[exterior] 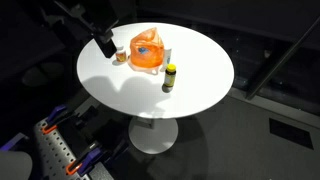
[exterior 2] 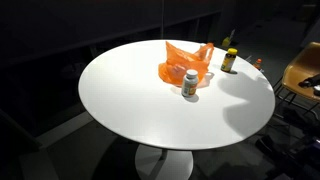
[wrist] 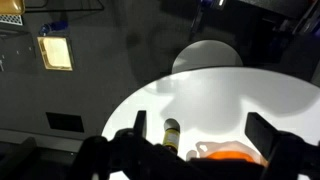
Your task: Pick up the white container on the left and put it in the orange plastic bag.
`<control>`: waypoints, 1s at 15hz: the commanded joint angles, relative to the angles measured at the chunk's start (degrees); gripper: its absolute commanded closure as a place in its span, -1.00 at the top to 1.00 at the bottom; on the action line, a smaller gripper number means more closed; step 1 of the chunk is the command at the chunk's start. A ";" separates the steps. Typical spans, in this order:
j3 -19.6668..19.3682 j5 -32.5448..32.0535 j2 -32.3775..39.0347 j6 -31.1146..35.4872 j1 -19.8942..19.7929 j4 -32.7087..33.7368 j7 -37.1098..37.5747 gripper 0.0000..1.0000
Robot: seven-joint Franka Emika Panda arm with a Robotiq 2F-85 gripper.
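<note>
The white container (exterior: 120, 56) stands on the round white table (exterior: 200, 50), just beside the orange plastic bag (exterior: 147, 50). It also shows in an exterior view (exterior 2: 190, 83), in front of the bag (exterior 2: 185, 62). My gripper (exterior: 105, 44) hangs above the table edge, well clear of the container and not touching it. In the wrist view the gripper (wrist: 200, 130) is open and empty, with the bag (wrist: 235, 153) low between the fingers. The white container is out of sight in the wrist view.
A dark bottle with a yellow label (exterior: 169, 77) stands on the other side of the bag, also seen in an exterior view (exterior 2: 229, 60) and the wrist view (wrist: 171, 132). The table (exterior 2: 120, 90) stands on one pedestal. A chair (exterior 2: 305, 70) is well away from it.
</note>
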 commanded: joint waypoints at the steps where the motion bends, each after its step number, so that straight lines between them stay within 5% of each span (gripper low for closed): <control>1: -0.15 -0.14 -0.02 -0.24 0.25 0.15 0.17 1.00; 9: 0.94 3.12 4.92 3.22 2.91 3.65 3.71 1.00; 15: 2.15 9.45 17.47 10.18 8.34 10.34 5.58 1.00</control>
